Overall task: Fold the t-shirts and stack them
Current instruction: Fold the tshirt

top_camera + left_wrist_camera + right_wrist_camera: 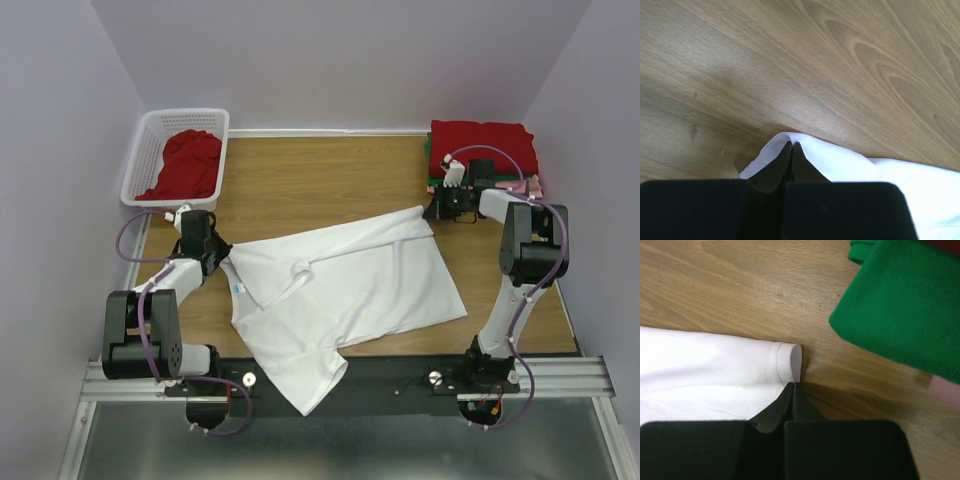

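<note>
A white t-shirt [340,290] lies spread across the wooden table, one sleeve hanging over the near edge. My left gripper [222,256] is at its left corner. In the left wrist view the jaws [791,145] are shut, with white cloth [840,162] bunched round the tips. My right gripper [438,210] is at the shirt's far right corner. In the right wrist view it [793,386] is shut on the hemmed corner [782,357]. Folded shirts are stacked at the back right, red [483,145] on top, then green [900,315], then pink [945,390].
A white lattice basket [150,140] at the back left holds a crumpled red t-shirt [188,165]. The stack lies just behind and right of my right gripper. Grey walls close in the table on three sides. A metal rail [380,380] runs along the near edge.
</note>
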`<action>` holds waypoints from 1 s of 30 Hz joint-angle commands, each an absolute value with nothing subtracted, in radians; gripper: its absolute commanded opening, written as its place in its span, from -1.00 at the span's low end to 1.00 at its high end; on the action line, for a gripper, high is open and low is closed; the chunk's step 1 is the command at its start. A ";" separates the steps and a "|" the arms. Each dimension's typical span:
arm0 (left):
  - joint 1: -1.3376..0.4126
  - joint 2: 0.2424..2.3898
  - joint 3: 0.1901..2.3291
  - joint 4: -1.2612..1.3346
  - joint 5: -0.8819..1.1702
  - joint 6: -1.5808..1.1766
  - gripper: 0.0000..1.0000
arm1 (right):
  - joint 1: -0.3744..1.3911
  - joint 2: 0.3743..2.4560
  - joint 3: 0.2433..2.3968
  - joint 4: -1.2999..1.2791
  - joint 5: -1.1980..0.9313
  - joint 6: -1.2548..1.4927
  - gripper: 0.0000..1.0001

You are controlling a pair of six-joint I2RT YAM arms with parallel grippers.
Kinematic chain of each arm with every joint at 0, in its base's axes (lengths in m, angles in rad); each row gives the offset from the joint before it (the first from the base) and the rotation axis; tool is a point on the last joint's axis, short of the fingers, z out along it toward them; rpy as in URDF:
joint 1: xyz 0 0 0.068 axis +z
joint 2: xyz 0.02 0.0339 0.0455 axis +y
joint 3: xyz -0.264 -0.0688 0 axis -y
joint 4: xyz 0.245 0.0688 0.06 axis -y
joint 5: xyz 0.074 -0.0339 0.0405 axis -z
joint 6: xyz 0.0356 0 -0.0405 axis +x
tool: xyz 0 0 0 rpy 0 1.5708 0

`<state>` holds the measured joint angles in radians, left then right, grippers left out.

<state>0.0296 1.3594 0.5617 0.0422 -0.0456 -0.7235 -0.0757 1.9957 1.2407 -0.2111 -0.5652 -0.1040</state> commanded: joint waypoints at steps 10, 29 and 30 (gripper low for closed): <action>0.074 1.367 0.557 0.041 -0.081 -0.721 -1.00 | -0.067 2.000 1.284 -0.195 -0.515 -0.103 -0.99; 0.083 1.151 0.643 -0.113 0.052 -0.666 0.21 | -0.041 1.924 1.289 -0.183 -0.483 -0.152 0.20; 0.083 1.125 0.643 -0.121 0.061 -0.660 0.25 | -0.040 1.931 1.292 -0.183 -0.492 -0.146 0.28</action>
